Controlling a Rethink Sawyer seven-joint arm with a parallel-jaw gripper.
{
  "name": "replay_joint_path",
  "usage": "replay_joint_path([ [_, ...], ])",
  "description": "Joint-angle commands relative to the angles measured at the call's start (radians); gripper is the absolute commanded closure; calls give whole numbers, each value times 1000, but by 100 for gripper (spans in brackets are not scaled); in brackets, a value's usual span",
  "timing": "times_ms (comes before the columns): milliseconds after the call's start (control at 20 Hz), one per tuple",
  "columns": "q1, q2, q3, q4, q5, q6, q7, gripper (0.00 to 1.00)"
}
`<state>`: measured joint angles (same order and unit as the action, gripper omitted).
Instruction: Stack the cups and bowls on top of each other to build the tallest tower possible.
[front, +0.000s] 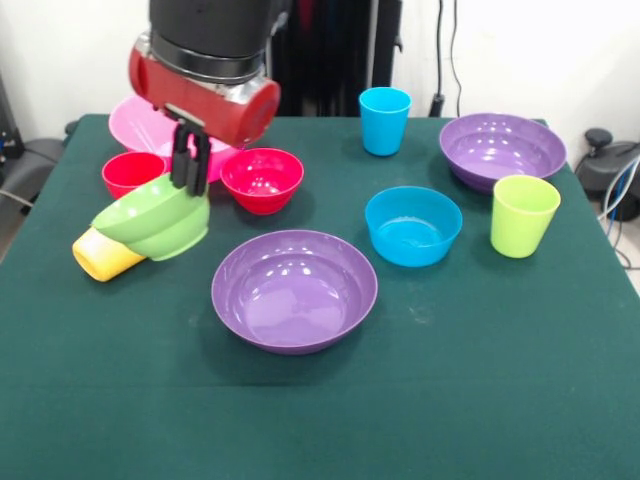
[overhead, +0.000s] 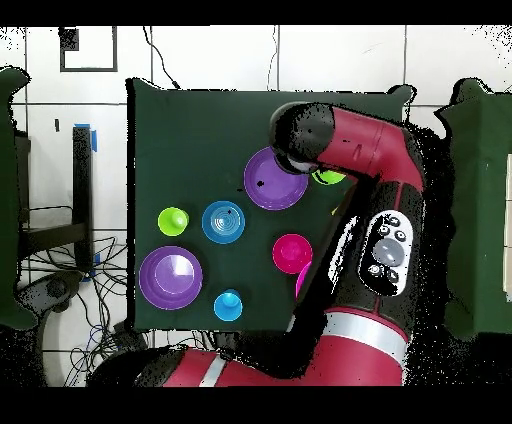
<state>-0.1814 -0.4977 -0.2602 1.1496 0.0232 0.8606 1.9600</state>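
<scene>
My gripper (front: 189, 183) is shut on the right rim of the small green bowl (front: 158, 218) and holds it tilted at the table's left. The yellow cup (front: 103, 256) lies on its side, its end tucked under the green bowl. Behind them stand the red cup (front: 131, 173), the small red bowl (front: 262, 180) and the large pink bowl (front: 138, 124). A purple bowl (front: 294, 290) sits at the front middle and the blue bowl (front: 413, 226) to its right. In the overhead view the arm (overhead: 370, 160) hides the gripper, and only a sliver of the green bowl (overhead: 328, 178) shows.
The lime green cup (front: 524, 214), the second purple bowl (front: 502, 150) and the blue cup (front: 385, 120) stand on the right side of the green table (front: 450, 400). All stand upright and apart. Nothing is nested.
</scene>
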Motion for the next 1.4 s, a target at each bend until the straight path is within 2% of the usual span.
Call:
replay_joint_path([
  [50,37,64,30,-87,35,148,217,100],
  [250,49,62,25,-93,56,178,231,100],
  [450,64,53,21,-57,88,167,252,100],
  [850,71,66,14,-49,141,175,272,100],
  [1150,87,67,-2,-52,160,202,300,100],
  [1400,109,63,-7,-27,171,177,336,100],
])
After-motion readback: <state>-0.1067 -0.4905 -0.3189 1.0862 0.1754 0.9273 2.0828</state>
